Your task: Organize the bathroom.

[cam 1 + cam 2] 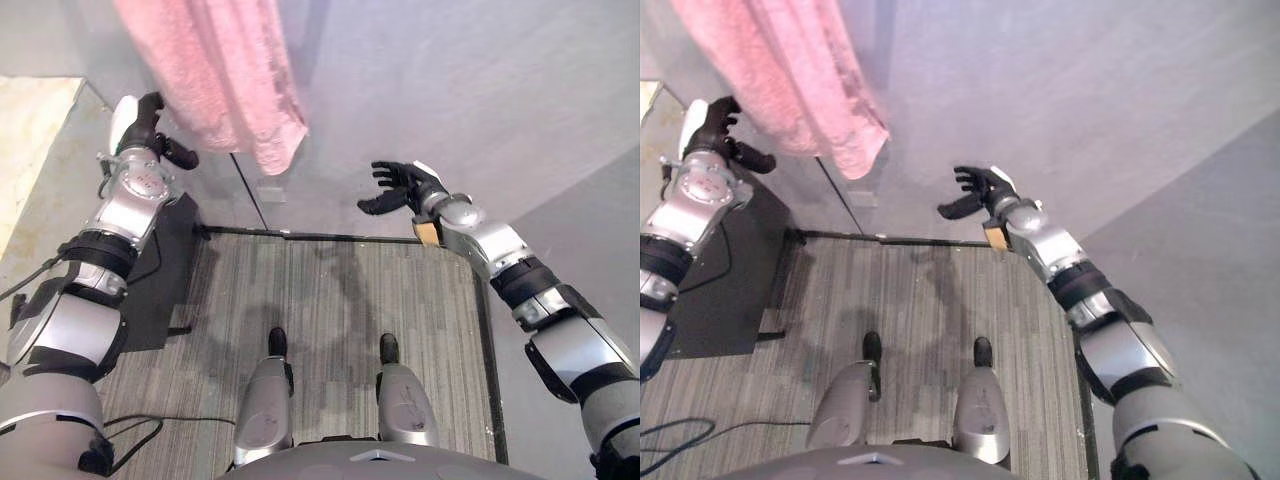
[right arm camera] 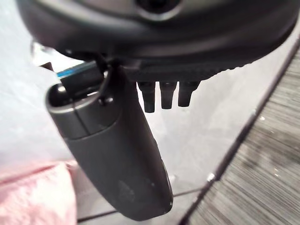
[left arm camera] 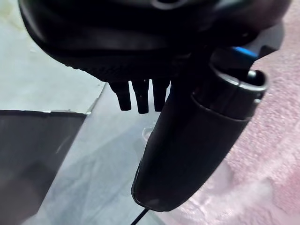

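At my far left a pale cabinet top (image 1: pixel 30 130) meets the grey wall (image 1: pixel 450 90). Next to it my left hand (image 1: pixel 150 125) is raised against the left edge of the pink towel (image 1: pixel 215 70); my fingers bend toward the cloth and my thumb (image 1: pixel 180 155) juts out beneath it, apart from the fabric. From my left wrist, my fingertips (image 3: pixel 140 96) hang loose with nothing between them, and the towel (image 3: pixel 272 140) fills the space just beside my thumb. I hold nothing there.

Below that hand stands a dark box (image 1: pixel 165 280) on the striped carpet (image 1: pixel 340 320), close against the wall. The towel hangs down the wall from above, its lower corner ending over a thin dark seam (image 1: pixel 250 190) that runs down to the black strip (image 1: pixel 330 236) along the carpet's far edge.

Right of the towel the wall is bare grey. My right hand (image 1: pixel 405 185) floats before it, well apart from the towel, fingers spread and lightly curled, palm facing the cloth, gripping nothing. From my right wrist, the towel's pink corner (image 2: pixel 33 192) shows low beside my thumb (image 2: pixel 117 159), with the carpet (image 2: pixel 262 178) past my fingertips.
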